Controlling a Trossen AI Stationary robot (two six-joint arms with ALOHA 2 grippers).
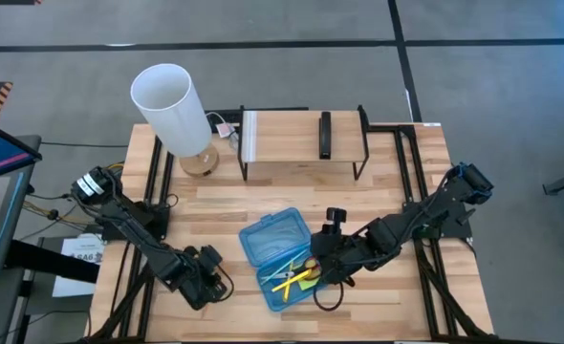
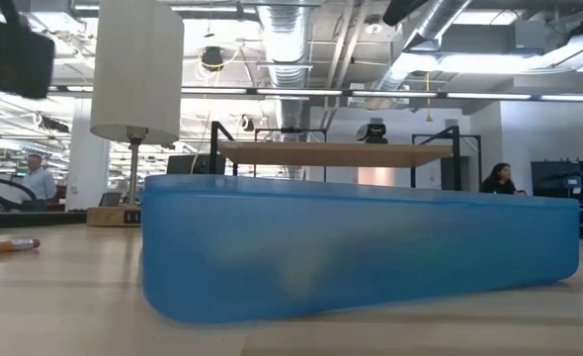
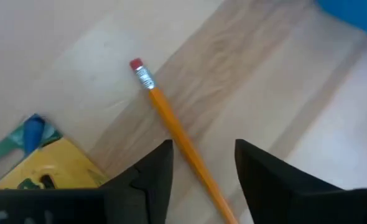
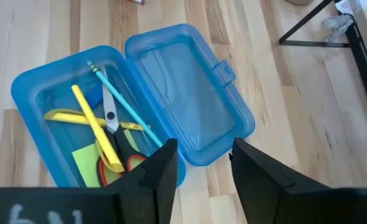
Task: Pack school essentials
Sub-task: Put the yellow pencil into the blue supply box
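Observation:
An orange pencil with a red eraser tip lies flat on the wooden table. My left gripper is open above it, one finger on each side of the shaft, touching nothing. Beside it lie a yellow crayon box and a small blue piece. The blue case lies open at the table's middle. Inside are yellow pencils, a teal pencil, red-handled scissors and a lime-green pad. My right gripper hovers open high over the case's right rim.
A lamp with a white shade stands at the far left. A black-framed rack with a dark bar on it stands at the far middle. In the low view the case wall fills the foreground, and people sit in the room behind.

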